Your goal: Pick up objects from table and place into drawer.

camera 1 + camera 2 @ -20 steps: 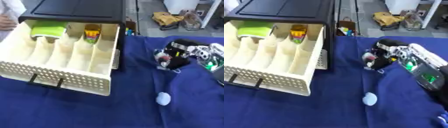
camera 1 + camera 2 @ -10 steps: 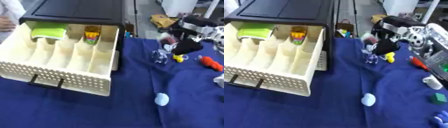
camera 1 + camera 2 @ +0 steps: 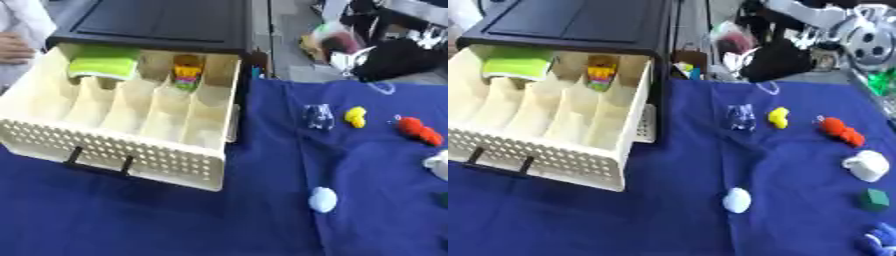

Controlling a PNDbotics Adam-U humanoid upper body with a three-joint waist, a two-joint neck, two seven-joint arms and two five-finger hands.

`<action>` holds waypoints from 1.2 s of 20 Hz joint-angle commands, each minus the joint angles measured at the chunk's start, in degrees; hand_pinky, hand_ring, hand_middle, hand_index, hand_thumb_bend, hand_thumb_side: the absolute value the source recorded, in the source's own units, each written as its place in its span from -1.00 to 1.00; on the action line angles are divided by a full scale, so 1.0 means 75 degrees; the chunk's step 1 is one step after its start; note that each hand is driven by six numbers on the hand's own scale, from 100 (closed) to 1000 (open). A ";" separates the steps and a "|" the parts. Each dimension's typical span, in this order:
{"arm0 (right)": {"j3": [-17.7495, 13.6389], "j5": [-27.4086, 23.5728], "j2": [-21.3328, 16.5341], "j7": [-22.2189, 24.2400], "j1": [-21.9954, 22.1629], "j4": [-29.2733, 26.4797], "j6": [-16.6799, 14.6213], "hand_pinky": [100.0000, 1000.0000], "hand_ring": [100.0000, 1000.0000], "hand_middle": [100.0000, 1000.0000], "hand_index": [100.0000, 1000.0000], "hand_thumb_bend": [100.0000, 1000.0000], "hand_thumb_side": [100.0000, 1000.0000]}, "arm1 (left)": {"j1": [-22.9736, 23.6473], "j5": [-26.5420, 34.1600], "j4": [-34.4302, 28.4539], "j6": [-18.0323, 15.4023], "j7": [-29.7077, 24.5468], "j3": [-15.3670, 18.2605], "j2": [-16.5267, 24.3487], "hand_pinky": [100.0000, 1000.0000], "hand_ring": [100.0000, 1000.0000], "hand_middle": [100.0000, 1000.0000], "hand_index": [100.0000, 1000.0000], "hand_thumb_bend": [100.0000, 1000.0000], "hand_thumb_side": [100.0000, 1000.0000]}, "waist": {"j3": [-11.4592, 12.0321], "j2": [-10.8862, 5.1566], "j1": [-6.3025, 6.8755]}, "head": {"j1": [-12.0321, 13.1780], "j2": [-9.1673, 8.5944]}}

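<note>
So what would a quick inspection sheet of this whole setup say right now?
Surface: blue cloth over the table.
Job's things: open cream drawer holding a green item and a colourful toy; yellow piece, red piece, white ball, white cup, green block on the cloth.
Clutter: clear object.
Hands: right hand raised at the far edge, grip unclear; left nothing seen.
Cables: nothing seen.
Surroundings: black cabinet.

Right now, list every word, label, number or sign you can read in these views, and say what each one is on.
No text can be read anywhere.
Drawer: plain perforated front, no label.
Cabinet top: plain black.
Multicoloured item in the drawer: any marks are too blurred to read.
Items on the blue cloth: no print visible.
</note>
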 commanded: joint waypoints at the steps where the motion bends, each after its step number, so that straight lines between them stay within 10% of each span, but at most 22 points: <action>1: -0.0130 0.0092 0.0119 0.0234 -0.0417 -0.0157 0.0087 0.06 0.10 -0.44 -0.19 -1.00 -0.28 | -0.0071 0.0040 -0.0079 0.0004 -0.0055 0.0000 0.0255 -0.34 -0.13 0.04 0.47 -0.81 0.96 | 0.0027 -0.0177 0.0018 | 0.0021 0.0065; 24: 0.0487 0.0593 0.2750 -0.0043 -0.2193 0.2390 -0.0273 0.04 0.14 -0.38 -0.12 -1.00 -0.19 | -0.0269 0.0206 -0.0079 0.0054 -0.0202 -0.0096 0.0076 -0.34 -0.14 0.04 0.47 -0.82 0.97 | 0.0464 -0.0045 -0.0063 | -0.0323 -0.0022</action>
